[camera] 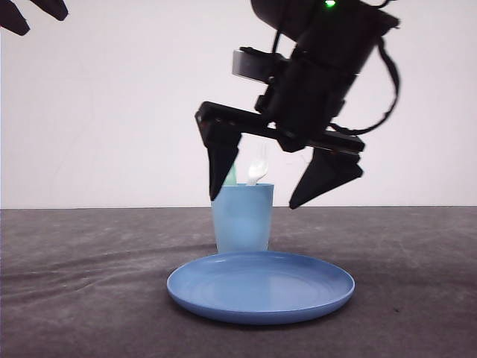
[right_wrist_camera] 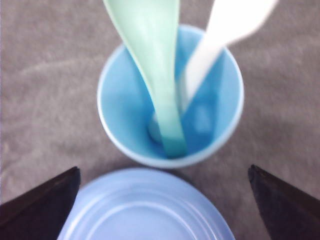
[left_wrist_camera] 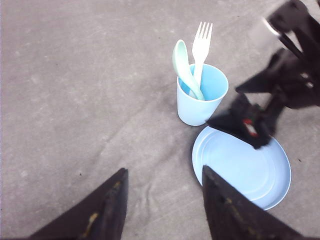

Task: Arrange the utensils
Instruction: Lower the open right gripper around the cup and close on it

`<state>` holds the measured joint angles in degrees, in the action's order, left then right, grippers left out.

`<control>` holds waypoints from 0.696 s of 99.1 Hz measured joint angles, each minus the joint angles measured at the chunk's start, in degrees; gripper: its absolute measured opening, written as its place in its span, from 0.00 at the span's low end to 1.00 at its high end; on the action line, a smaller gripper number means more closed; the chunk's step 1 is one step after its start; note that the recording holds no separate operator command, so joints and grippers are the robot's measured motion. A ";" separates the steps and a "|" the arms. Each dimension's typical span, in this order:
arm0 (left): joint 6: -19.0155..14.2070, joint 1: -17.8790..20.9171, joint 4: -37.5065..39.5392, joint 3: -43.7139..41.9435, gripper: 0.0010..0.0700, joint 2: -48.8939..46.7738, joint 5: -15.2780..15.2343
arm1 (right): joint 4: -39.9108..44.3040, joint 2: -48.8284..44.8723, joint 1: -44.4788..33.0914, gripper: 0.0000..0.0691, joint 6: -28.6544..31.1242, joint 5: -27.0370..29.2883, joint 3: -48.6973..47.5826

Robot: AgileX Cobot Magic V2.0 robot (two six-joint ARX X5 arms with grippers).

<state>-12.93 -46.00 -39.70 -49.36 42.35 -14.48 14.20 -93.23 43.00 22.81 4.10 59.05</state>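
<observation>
- Left end effector (left_wrist_camera: 162,205): two dark wedge-shaped fingers, spread apart and released, holding nothing, hanging over bare counter (left_wrist_camera: 75,100) well apart from the cup.
- The counter is a grey, matte surface with faint creases; open room stretches to the left of the cup and in front of the plate.
- One mint-green spoon (left_wrist_camera: 184,67), smooth plastic with an oval bowl, stands handle-down in the cup, leaning against its rim.
- One white fork (left_wrist_camera: 201,47), four tines up, stands just beside the spoon in the same cup; the two handles meet near the cup's bottom in the right wrist view.
- One light blue cup (camera: 243,218), tapered, smooth-walled, upright, just behind the plate's far edge.
- One round blue plate (camera: 261,287), shallow with a raised rim, nothing lying on it.
- Right end effector (camera: 259,192): black pointed fingers wide open, released, hovering just in front of the cup, near the plate's far edge, gripping nothing.
</observation>
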 joint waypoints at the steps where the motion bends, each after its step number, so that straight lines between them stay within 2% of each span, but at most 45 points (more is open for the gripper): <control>1: 0.00 0.00 0.00 0.00 0.39 0.00 0.00 | 0.17 -0.26 -0.04 0.98 0.00 0.00 0.31; 69: 0.13 0.00 0.02 0.00 0.39 0.00 0.00 | 1.11 -11.41 -2.93 0.98 -0.09 -4.11 8.85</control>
<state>-12.80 -46.00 -39.68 -49.36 42.35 -14.48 15.31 -104.64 40.07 22.72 -0.01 67.90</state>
